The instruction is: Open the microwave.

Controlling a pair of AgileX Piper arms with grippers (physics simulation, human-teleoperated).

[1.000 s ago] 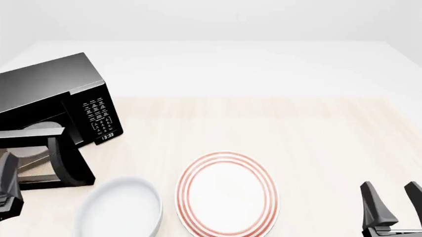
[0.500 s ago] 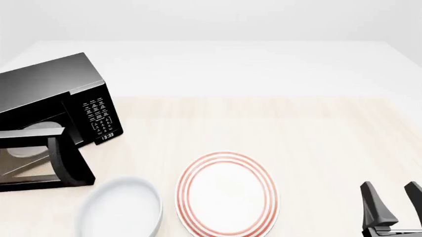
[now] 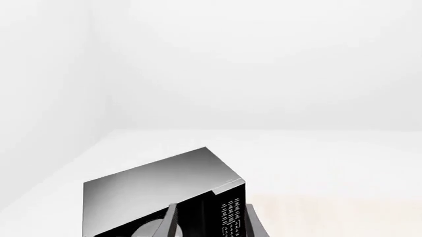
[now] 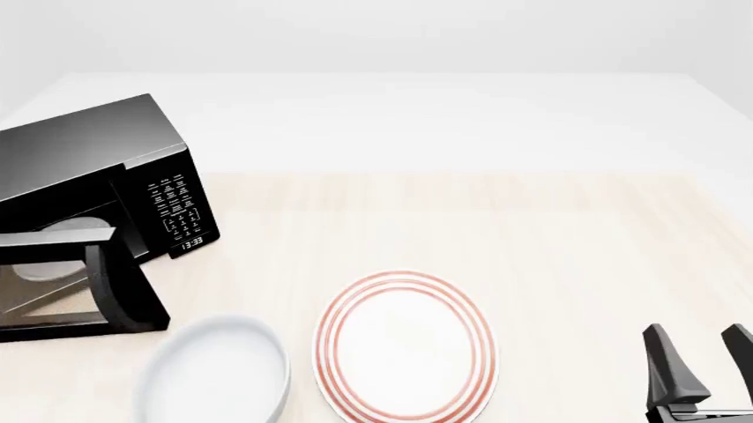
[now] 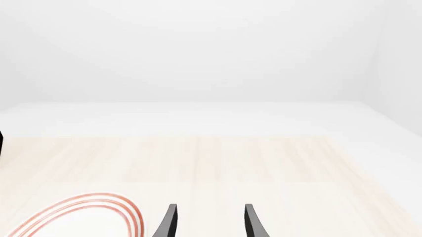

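Microwave (image 4: pixel 118 181): glossy black box oven at the far left of the table (image 4: pixel 565 238), body angled, keypad (image 4: pixel 176 207) with white markings facing toward the centre, small clock display (image 4: pixel 192 241) at the keypad's lower end. Door (image 4: pixel 70 295): swung wide open toward the near side, windowed panel seen edge-on with its dark end post near the bowl; white round turntable (image 4: pixel 53 256) visible in the cavity behind it. Bowl (image 4: pixel 214 370): plain white, shallow, near left, just beside the door's free end. Plate (image 4: pixel 404 345): white with red concentric rim rings, near centre, just to the right of the bowl and apart from it. Right gripper (image 4: pixel 704 361): near right corner, well apart from the microwave; two dark fingers (image 5: pixel 169 224) parted with a clear gap, nothing between them, tips above bare wood beside the plate's rim. Left gripper (image 3: pixel 211 222): outside the front view; in the left wrist view two dark finger tips appear to show at the frame edge against the microwave, spread apart, though they blend with the black casing and whether they grasp anything cannot be told.
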